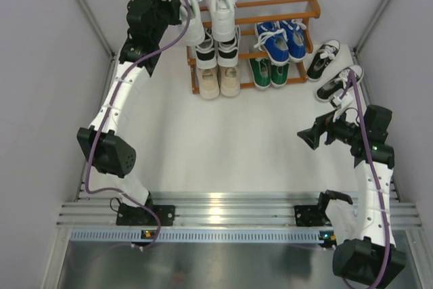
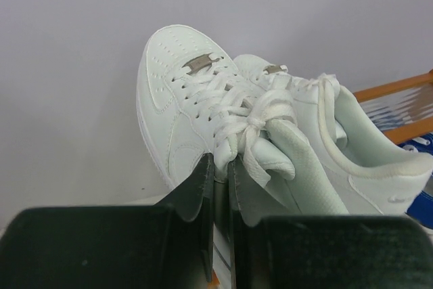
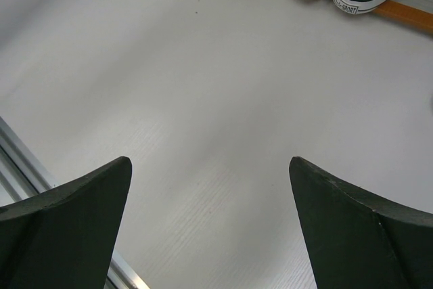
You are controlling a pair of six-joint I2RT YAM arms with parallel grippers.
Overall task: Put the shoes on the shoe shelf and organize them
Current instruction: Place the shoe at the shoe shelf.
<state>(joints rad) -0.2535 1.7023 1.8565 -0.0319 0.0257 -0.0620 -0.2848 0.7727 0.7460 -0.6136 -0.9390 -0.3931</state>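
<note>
A: Where is the left tool (image 2: 220, 167)?
B: Nearly closed, pinching the thin edge by the tongue of a white shoe (image 2: 183, 93). The shoe is at the left end of the shelf's (image 1: 313, 5) top tier, beside its mate (image 1: 222, 5).
A: How will it handle?
B: Probably light, with a soft collar and a stiff sole. Held by the collar it may swing, so lower it gently.
A: And the right tool (image 3: 210, 162)?
B: Jaws wide apart, holding nothing, above the tabletop (image 3: 169, 86). Two black shoes (image 1: 323, 59) lie right of the shelf
</note>
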